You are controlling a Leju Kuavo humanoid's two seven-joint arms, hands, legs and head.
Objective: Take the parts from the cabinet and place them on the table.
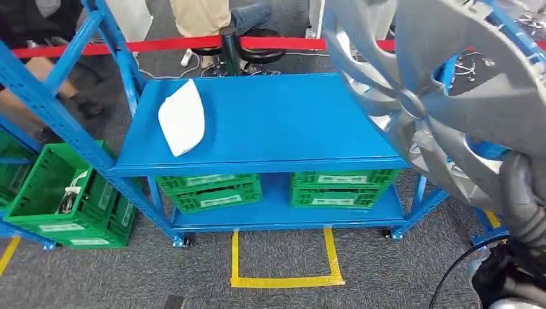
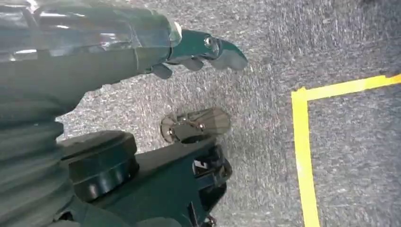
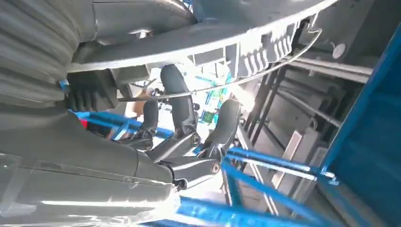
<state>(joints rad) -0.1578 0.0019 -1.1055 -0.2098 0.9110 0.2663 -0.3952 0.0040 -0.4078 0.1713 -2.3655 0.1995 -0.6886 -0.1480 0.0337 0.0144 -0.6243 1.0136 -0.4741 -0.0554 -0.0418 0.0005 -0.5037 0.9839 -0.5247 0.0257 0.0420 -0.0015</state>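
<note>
Head view: right hand (image 1: 523, 193) grips silver spoked plastic hubcap (image 1: 444, 96) beside blue metal table's (image 1: 270, 122) right edge; left hand (image 2: 198, 49) hangs with fingers apart, holding nothing.

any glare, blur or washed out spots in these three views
Head view: sharp on the blue metal table top; the silver plastic wheel cover sits so close that it looks oversized and soft. Right wrist view: bright backlight washes out the gaps behind the right hand, and its grey casing glares. Left wrist view: evenly lit; the left hand shows faint sheen.
</note>
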